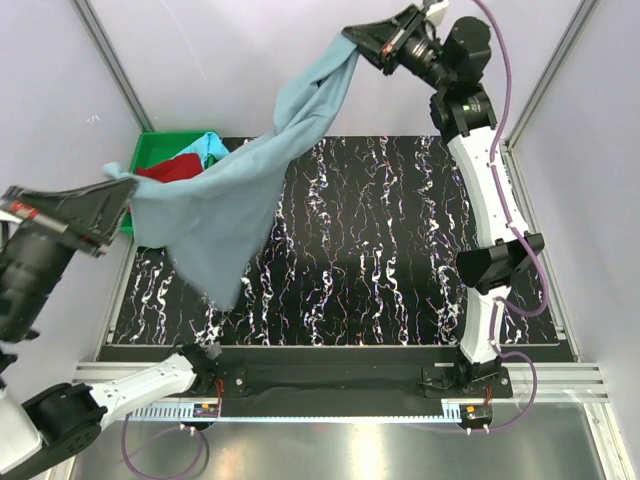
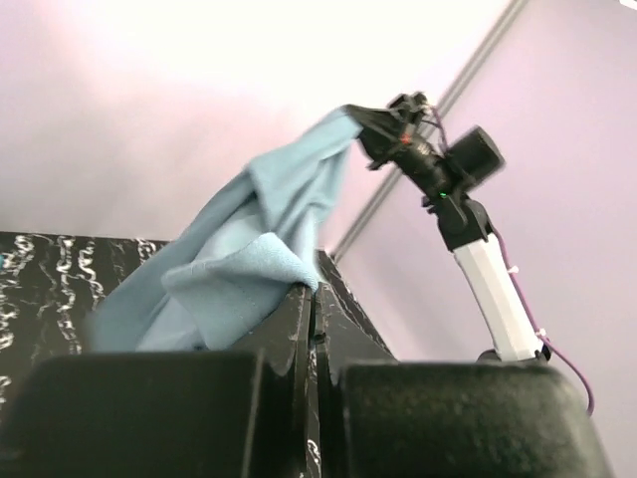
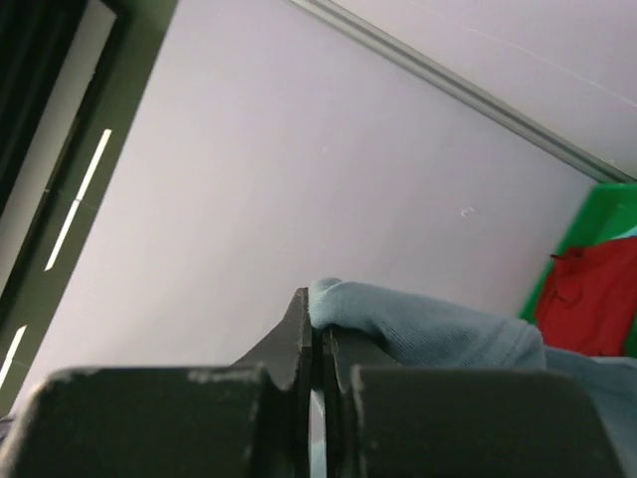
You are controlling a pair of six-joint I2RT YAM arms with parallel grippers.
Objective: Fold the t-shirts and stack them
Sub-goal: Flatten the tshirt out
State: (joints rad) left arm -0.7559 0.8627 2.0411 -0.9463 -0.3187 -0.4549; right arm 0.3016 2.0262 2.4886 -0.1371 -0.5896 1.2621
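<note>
Landmark: the green plastic tray [image 1: 155, 148] [image 3: 597, 204] stands at the far left corner of the black desk with white marbling [image 1: 400, 250]. I give every place from this tray.

My left fingers [image 1: 120, 198] [image 2: 311, 299]: pressed together and pinching one edge of the large dusty grey-blue cloth t-shirt [image 1: 230, 190] [image 2: 249, 249] [image 3: 438, 329]. In the top view they are over about the middle of the left edge of the tray, lifted above the desk.

My right fingers [image 1: 358, 42] [image 3: 317, 319]: also pressed together, pinching another edge of the same t-shirt, which bulges over their tip. They are well apart from the tray, to its right and farther back, raised high in front of the back wall.

Grey-blue t-shirt: it hangs in the air between my two pairs of fingers. From the right fingers it goes down as a twisted band towards the tray, and it becomes wider near the left fingers. In the top view it covers the near right part of the tray. Its lowest flap hangs over the desk on the near side of the tray. Whether this flap touches the desk, I cannot tell.

Red cloth t-shirt [image 1: 168, 170] [image 3: 587, 299]: crumpled inside the tray, partly hidden behind the grey-blue one.

Light turquoise cloth t-shirt [image 1: 212, 147]: also inside the tray, at its right end, touching the red one.
</note>
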